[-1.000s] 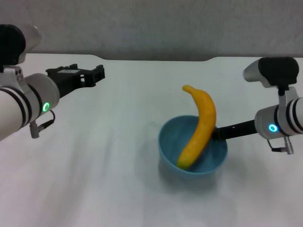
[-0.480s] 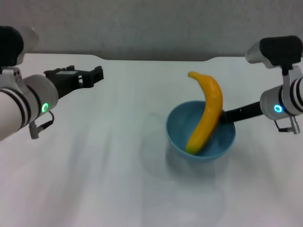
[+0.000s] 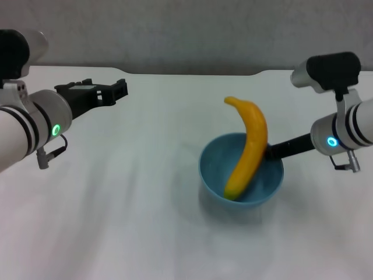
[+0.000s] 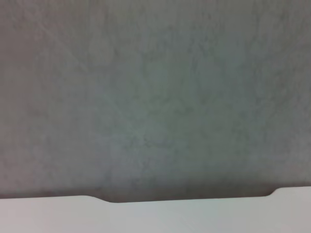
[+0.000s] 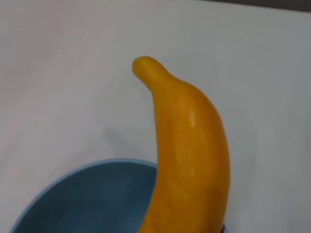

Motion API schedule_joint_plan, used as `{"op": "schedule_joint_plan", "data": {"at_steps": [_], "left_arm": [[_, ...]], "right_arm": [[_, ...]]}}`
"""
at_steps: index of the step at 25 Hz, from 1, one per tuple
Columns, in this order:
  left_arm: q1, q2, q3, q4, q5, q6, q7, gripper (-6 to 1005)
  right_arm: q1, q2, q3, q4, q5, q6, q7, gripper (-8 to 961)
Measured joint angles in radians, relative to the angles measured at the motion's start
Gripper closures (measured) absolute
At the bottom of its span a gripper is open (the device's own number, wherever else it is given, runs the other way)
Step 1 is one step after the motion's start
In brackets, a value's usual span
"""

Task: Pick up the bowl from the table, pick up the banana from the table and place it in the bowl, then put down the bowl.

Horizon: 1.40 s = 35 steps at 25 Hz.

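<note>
The light blue bowl hangs a little above the white table, with its shadow under it. The yellow banana lies in it, lower end on the bowl's bottom, upper end leaning over the far right rim. My right gripper is shut on the bowl's right rim, its fingertips partly hidden behind the banana. The right wrist view shows the banana close up over the bowl. My left gripper is open and empty, held above the table at the far left.
The table's far edge with its shallow notch runs along the back, with a grey wall behind it. The left wrist view shows only that wall and the table's edge.
The right arm carried the bowl with the banana up and to the right, then back a little left and down. The left arm has not moved.
</note>
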Motion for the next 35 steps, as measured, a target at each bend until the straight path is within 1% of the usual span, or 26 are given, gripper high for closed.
{"op": "schedule_joint_plan", "data": {"at_steps": [10,14,20,25,28,31,35], "left_arm": [[0.000,0.000,-0.007,0.006,-0.003,0.005,0.000,264],[-0.002,-0.006,-0.005,0.003,-0.004,0.006,0.000,265],[0.000,-0.008,-0.007,0.007,-0.004,0.008,0.000,266],[0.000,-0.010,-0.007,0.009,-0.004,0.008,0.000,267],[0.005,-0.010,-0.008,0.010,-0.004,0.008,0.000,267],[0.011,-0.010,-0.016,0.011,-0.004,0.007,0.000,268],[0.027,-0.010,-0.027,0.011,-0.004,-0.001,0.000,269]], "right_arm": [[-0.001,0.006,-0.013,-0.030,0.002,-0.004,-0.002,834],[-0.002,0.010,-0.025,-0.037,0.007,-0.009,-0.002,825],[-0.014,0.008,-0.037,-0.034,0.045,-0.018,-0.003,811],[-0.020,0.005,-0.061,-0.026,0.048,-0.011,-0.005,707],[-0.042,0.005,-0.062,0.008,0.049,0.002,-0.006,645],[-0.107,0.007,-0.063,0.119,0.058,0.035,-0.003,583],[-0.215,0.008,-0.101,0.289,0.111,0.064,-0.003,380]]}}
